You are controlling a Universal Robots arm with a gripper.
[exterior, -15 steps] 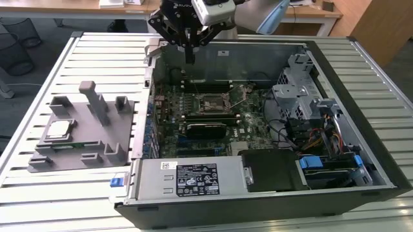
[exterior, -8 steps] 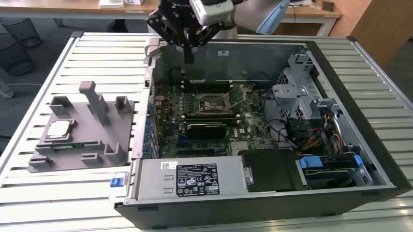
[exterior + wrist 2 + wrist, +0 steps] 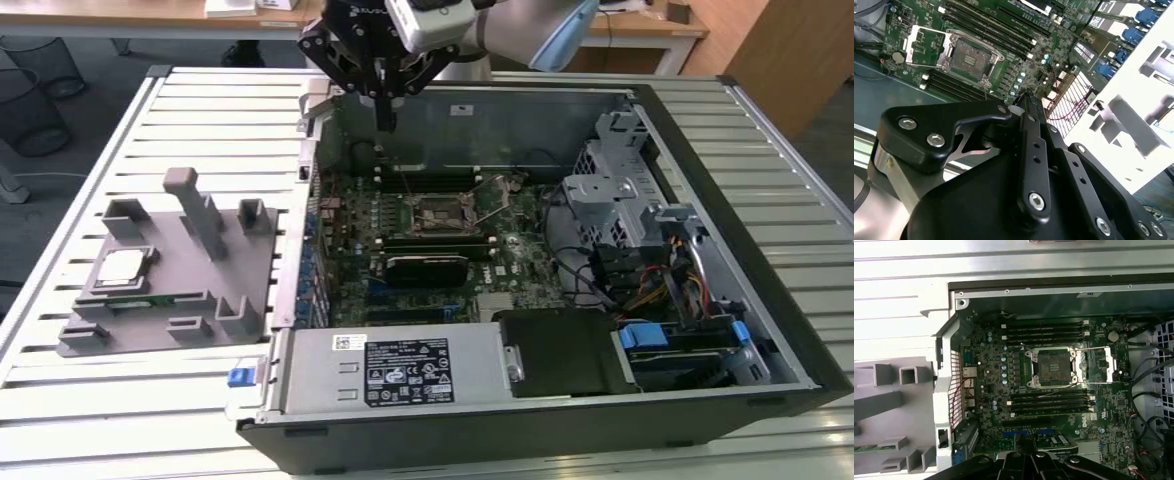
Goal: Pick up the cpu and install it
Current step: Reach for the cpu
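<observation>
The cpu [image 3: 124,266], a flat square chip with a silver top, lies on the grey fixture [image 3: 160,325] on the exterior view's left, outside the computer case. My gripper [image 3: 386,122] hangs high over the case's far wall, well away from the cpu, its two dark fingers pressed together with nothing seen between them. In both wrist views the fingertips [image 3: 1027,101] [image 3: 1027,444] point down at the motherboard. The dark square socket [image 3: 438,213] [image 3: 970,56] [image 3: 1053,365] sits in the board's middle with its metal frame [image 3: 1100,365] flipped open and the seat bare.
The open computer case [image 3: 694,110] lies on a slatted white table [image 3: 200,100]. A narrow green memory stick [image 3: 150,300] rests on the fixture beside upright grey posts [image 3: 187,200]. A power supply [image 3: 400,370], drive cage [image 3: 627,190] and cable bundles [image 3: 654,275] crowd the case's near and right sides.
</observation>
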